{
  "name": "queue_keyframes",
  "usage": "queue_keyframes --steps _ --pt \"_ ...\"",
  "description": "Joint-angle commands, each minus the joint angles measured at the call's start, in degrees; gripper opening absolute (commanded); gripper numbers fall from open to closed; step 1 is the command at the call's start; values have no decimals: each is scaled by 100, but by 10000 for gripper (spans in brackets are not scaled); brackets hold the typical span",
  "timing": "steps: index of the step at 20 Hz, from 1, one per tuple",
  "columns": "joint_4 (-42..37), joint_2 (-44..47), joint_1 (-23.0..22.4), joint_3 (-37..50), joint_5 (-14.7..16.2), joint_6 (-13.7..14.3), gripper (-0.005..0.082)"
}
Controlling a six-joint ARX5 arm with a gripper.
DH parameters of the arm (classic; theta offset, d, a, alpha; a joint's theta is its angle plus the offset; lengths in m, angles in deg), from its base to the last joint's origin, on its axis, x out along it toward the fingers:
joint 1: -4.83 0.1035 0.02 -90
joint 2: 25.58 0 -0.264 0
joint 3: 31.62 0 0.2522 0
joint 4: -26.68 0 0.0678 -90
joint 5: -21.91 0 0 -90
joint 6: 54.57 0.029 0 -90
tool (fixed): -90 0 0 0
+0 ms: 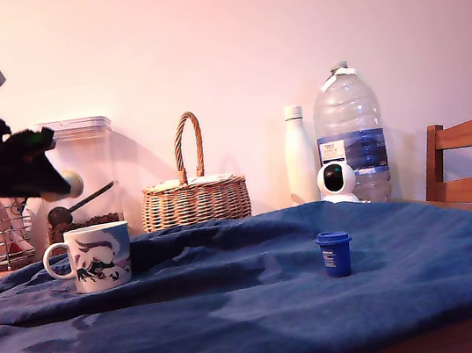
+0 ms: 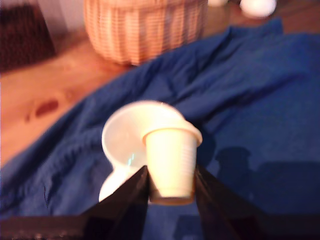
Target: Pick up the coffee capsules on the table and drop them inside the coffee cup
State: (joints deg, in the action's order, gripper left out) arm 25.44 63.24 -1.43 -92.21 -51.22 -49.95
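The hand (image 2: 171, 186) pinches the cream capsule (image 2: 171, 161) between its two dark fingers, held in the air just above the open mouth of the white mug (image 1: 94, 256), which stands on the blue-clothed bench (image 1: 239, 318) near its edge at the exterior view's left. The dark blue capsule (image 1: 335, 253) stands upright on the cloth, well apart from the mug, toward the exterior view's right.

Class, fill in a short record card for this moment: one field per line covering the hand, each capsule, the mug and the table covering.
hand: shut on the cream capsule, held in the air above the mug
cream capsule: gripped between the two dark fingers, not yet dropped
blue capsule: standing on the cloth, towards the exterior view's right, apart from the mug
mug: white, upright on the cloth, handle towards the exterior view's left
cloth: dark blue, wrinkled, covering the table
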Motion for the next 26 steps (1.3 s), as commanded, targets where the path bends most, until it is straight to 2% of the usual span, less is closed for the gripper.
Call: queue_keyframes --steps 1,7,13,15,17,18,26 --pt "-31 -44 -17 63 20 -20 122" --pt "-140 -42 -11 63 17 -13 123" --pt "-623 -31 -13 63 0 -17 123" --pt "-616 -24 -11 2 0 -90 123" --pt "-444 57 -13 -199 0 -90 123" --pt "-308 98 -13 -334 4 -232 128" --pt "1346 1093 -17 -1895 24 -271 128"
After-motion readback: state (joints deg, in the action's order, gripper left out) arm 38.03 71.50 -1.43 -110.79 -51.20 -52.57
